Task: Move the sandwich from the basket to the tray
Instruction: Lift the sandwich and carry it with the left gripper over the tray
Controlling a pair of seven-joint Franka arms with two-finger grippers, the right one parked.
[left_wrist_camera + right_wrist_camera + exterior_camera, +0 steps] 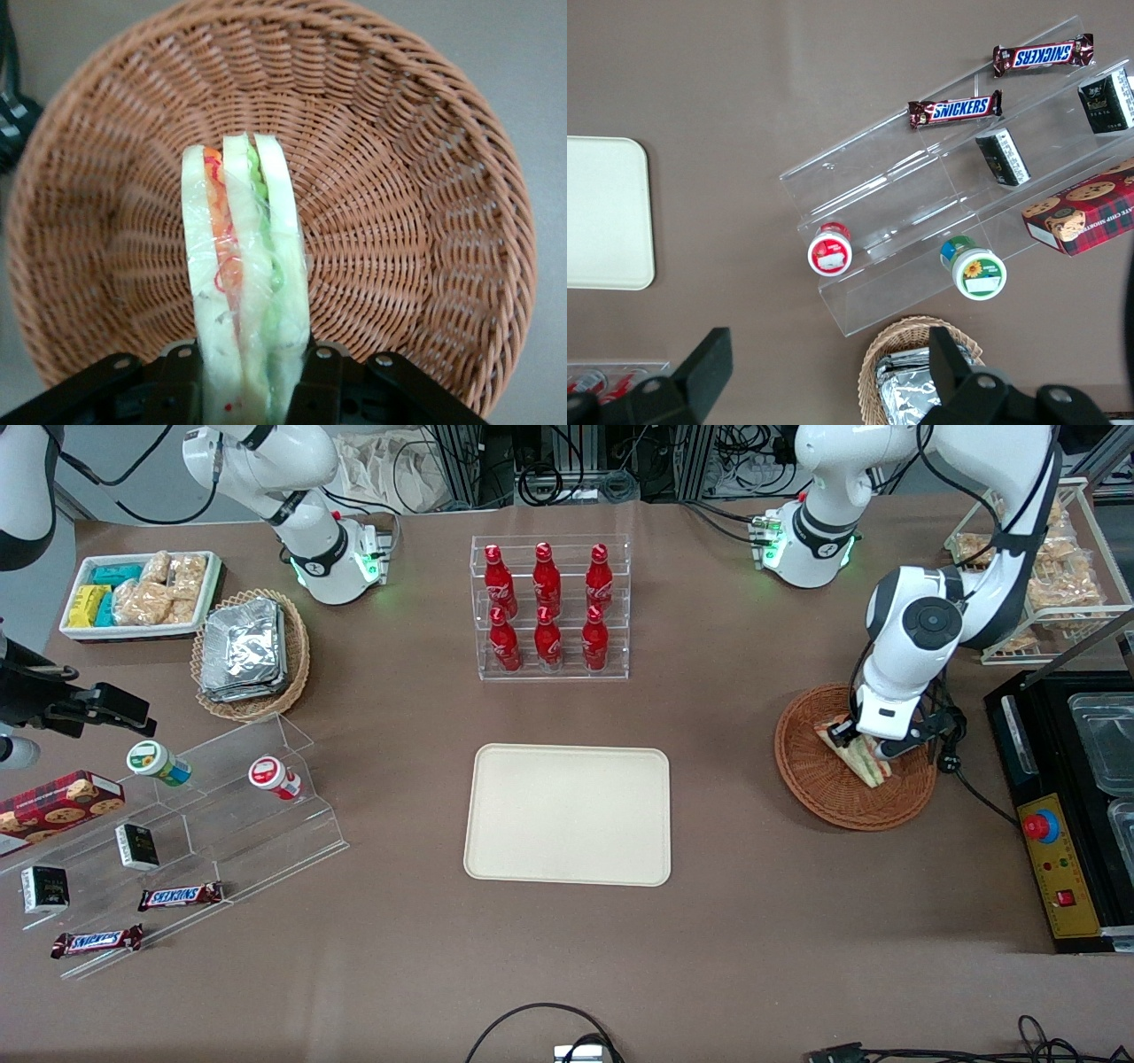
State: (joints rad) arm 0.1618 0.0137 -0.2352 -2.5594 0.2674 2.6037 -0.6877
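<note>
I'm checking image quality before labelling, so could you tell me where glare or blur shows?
Front view: sharp, even light, glare on the foil packs. Left wrist view: gripper around the sandwich in the basket, wrap glinting, slightly soft.

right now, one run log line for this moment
phase: grasp | gripper: shut on sandwich, in basket | tray: bare | sandwich: just being lifted

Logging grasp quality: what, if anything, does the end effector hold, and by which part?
The end effector is shut on the wrapped triangular sandwich, gripping one end across its bread faces, inside the round reddish-brown wicker basket.
</note>
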